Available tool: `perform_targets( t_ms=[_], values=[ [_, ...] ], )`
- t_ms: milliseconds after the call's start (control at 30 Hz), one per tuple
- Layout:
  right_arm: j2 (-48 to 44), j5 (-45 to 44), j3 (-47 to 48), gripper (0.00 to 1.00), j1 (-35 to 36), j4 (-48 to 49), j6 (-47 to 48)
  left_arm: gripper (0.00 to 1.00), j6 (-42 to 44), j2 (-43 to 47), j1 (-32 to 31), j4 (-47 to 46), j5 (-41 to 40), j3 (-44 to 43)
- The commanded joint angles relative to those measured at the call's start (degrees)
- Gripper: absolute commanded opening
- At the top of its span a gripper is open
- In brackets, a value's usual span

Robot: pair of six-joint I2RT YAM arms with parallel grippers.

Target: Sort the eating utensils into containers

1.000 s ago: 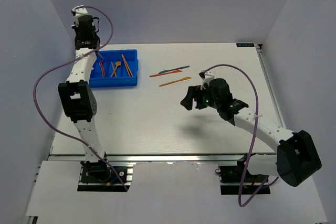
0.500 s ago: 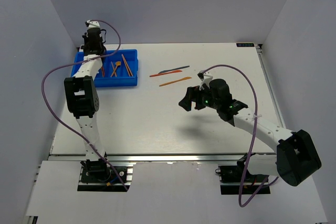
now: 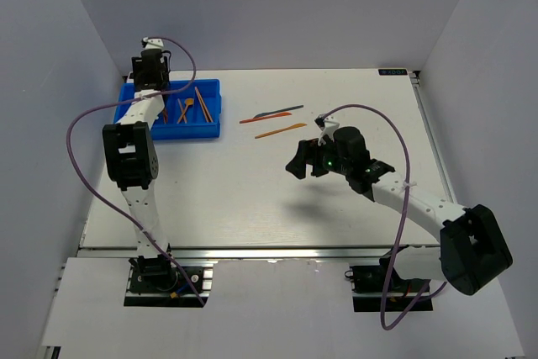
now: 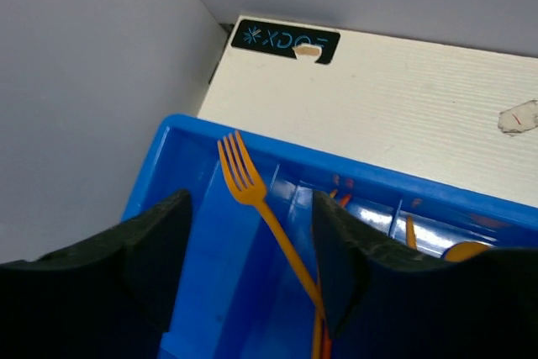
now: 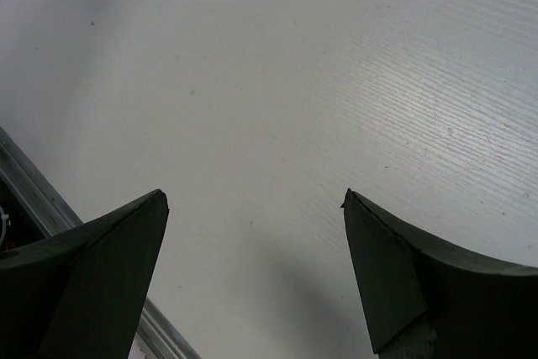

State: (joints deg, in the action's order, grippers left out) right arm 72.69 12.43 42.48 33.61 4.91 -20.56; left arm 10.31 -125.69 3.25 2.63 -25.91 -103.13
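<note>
An orange fork lies inside the blue tray, upper left of the top view, partly hidden by the left arm. The left claw gapes over it. Three loose utensils lie on the bench at upper centre. The right claw is open over bare bench.

Left wrist view: the orange fork is ending above the bottom edge, handle end by the right finger's tip, and the blue tray is spilling past the right edge. Top view: the left arm is covering the tray's left end.
</note>
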Motion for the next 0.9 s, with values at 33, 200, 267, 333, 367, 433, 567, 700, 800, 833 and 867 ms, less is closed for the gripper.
perform_targets(
  t_ms=[33, 200, 267, 333, 367, 433, 567, 700, 800, 833, 867],
  values=[
    [0.5, 0.8, 0.0, 0.89, -0.1, 2.5, 0.4, 0.73, -1.7, 6.2, 0.0, -0.1, 1.0, 1.4],
    [1.9, 0.8, 0.4, 0.89, -0.1, 2.7, 0.2, 0.83, -4.6, 8.9, 0.0, 0.4, -2.0, 0.9],
    [2.3, 0.8, 0.3, 0.89, -0.1, 2.7, 0.0, 0.83, -5.1, 8.8, -0.1, 0.3, -3.3, 1.4],
    [2.4, 0.9, 0.1, 0.89, -0.1, 3.1, 0.0, 0.84, -6.8, 8.4, -0.1, 0.4, -8.8, 1.5],
    [2.4, 0.9, 0.1, 0.89, -0.1, 3.0, 0.0, 0.85, -8.8, 7.7, 0.1, 1.0, -11.2, 0.7],
    [2.3, 0.8, 0.0, 0.89, -0.1, 2.9, 0.2, 0.84, -11.4, 5.1, 0.8, 4.9, -14.2, -1.4],
    [2.1, 0.1, -0.1, 0.89, -0.1, 2.7, 0.5, 0.79, -19.3, -1.2, 2.5, 14.2, -9.5, -11.6],
    [2.5, -0.1, 0.1, 0.89, -0.1, 2.5, 0.8, 0.65, -23.3, -4.2, 4.0, 17.1, -1.0, -14.0],
    [2.7, -0.1, 0.2, 0.89, -0.1, 2.4, 0.9, 0.65, -27.5, -5.2, 6.4, 17.2, 6.9, -14.3],
    [2.7, -0.2, 0.2, 0.89, -0.1, 2.4, 0.9, 0.64, -28.8, -6.1, 7.2, 17.5, 9.0, -14.6],
    [2.7, -0.2, 0.2, 0.89, -0.1, 2.4, 0.9, 0.64, -30.9, -6.6, 7.9, 17.9, 12.7, -15.0]
  ],
)
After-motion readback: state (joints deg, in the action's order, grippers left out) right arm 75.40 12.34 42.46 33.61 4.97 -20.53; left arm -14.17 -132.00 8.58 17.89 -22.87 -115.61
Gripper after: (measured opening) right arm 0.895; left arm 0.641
